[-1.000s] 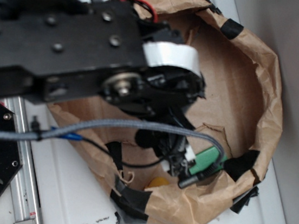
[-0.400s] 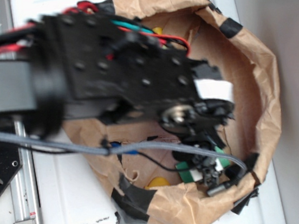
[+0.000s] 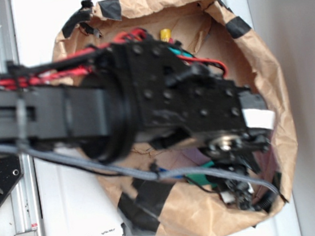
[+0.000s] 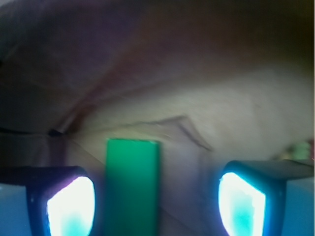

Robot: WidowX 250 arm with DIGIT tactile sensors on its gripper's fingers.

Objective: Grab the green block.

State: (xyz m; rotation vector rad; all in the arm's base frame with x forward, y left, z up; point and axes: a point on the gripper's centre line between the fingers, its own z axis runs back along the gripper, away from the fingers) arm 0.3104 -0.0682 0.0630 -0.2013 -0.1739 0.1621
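On my wrist feed the tool [image 4: 156, 199] is spread wide and has hold of nothing. The green block [image 4: 133, 187] lies flat on the brown paper between its fingers [image 4: 71, 204], closer to the one at the left of the picture and apart from both. From outside, the arm [image 3: 117, 114] covers most of the paper bag [image 3: 278, 114]; only a green sliver [image 3: 202, 176] shows beside the bag's near wall.
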